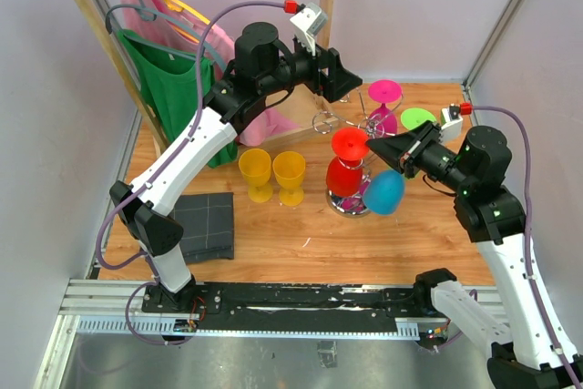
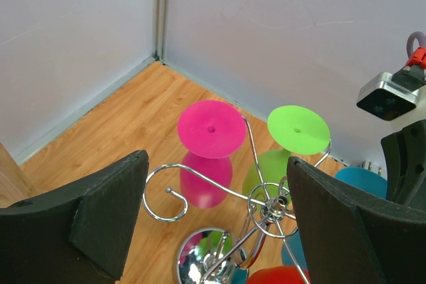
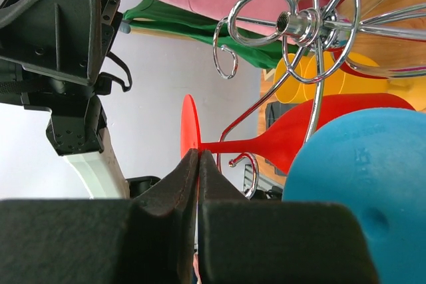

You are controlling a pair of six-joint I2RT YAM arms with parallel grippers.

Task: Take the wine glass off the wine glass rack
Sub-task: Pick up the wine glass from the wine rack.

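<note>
On the rack, near side: red wine glass still hangs | right gripper clamped on its foot | left gripper spread apart above rack, empty | grasp done; lift-off remains.

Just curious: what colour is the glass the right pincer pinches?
The wine glass is red, clearest in the right wrist view.

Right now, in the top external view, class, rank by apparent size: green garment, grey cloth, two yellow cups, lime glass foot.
1. green garment
2. grey cloth
3. left yellow cup and right yellow cup, alike
4. lime glass foot
</note>
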